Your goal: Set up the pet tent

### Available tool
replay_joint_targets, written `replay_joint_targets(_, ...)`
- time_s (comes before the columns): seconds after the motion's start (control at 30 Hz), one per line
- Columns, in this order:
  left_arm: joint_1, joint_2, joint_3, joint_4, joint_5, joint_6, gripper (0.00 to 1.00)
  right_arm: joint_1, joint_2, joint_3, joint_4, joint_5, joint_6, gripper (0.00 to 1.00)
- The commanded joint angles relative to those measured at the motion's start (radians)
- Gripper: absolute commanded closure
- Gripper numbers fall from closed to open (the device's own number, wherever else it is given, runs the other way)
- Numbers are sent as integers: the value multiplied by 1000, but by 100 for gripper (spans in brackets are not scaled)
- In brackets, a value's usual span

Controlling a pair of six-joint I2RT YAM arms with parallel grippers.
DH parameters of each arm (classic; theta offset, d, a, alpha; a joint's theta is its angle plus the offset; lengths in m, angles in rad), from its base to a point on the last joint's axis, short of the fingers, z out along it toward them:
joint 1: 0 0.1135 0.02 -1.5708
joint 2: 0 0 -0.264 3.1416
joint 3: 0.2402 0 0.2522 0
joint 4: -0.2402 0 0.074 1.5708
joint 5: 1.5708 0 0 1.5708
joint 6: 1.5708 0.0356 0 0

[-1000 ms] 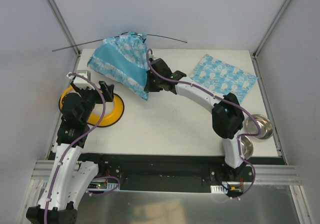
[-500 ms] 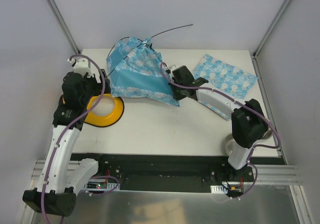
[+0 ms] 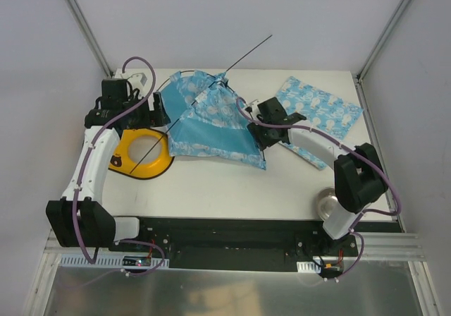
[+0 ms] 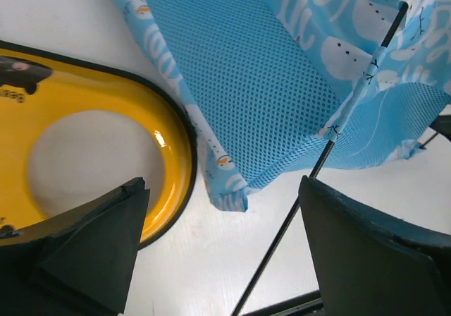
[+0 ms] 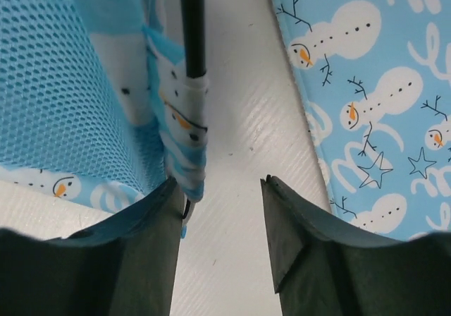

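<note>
On the tent point(image 3: 211, 122), the sleeved end of the pole point(image 5: 192, 27) sits just beside your right gripper point(image 5: 220, 189). It and the left gripper point(image 4: 220, 189) both gape empty.

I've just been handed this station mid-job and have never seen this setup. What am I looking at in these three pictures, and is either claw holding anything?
Two robot arms are bolted at the near edge of the table. One picture looks down on both from overhead. The other two come from a camera on each wrist, looking past that arm's own fingers. On the table lie the crumpled blue tent with a thin black pole poking out, a flat matching mat, a yellow bowl holder and a metal bowl. The left gripper is open over the tent's edge and pole. The right gripper is open beside the tent's other side. Neither holds anything.
</note>
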Motion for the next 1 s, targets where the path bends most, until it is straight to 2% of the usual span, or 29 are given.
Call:
replay_joint_targets(0.0, 19, 30, 1, -20, 225, -41, 13, -14, -73, 20, 27, 12, 2, 43)
replay_joint_targets(0.13, 19, 39, -29, -22, 198, -75, 19, -22, -142, 16, 26, 24, 64, 31)
replay_joint_targets(0.27, 19, 22, -39, -19, 82, -95, 21, -23, -254, 3, 26, 38, 126, 21)
replay_joint_targets(0.43, 17, -13, -40, -13, -6, -125, 21, -22, -340, 37, 44, 45, 256, 18)
replay_joint_targets(0.57, 19, -41, -43, -13, -81, -142, 21, -5, -362, 58, 148, -45, 495, 18)
replay_joint_targets(0.67, 19, -82, -39, -17, -133, -153, 21, 104, -337, 52, 298, -74, 701, 19)
replay_joint_targets(0.83, 19, -171, -5, -49, -264, -176, 20, 300, -198, 101, 470, 7, 1047, 20)
replay_joint_targets(0.97, 19, -214, 40, -111, -420, -187, 20, 391, -39, 158, 595, 10, 1206, 21)
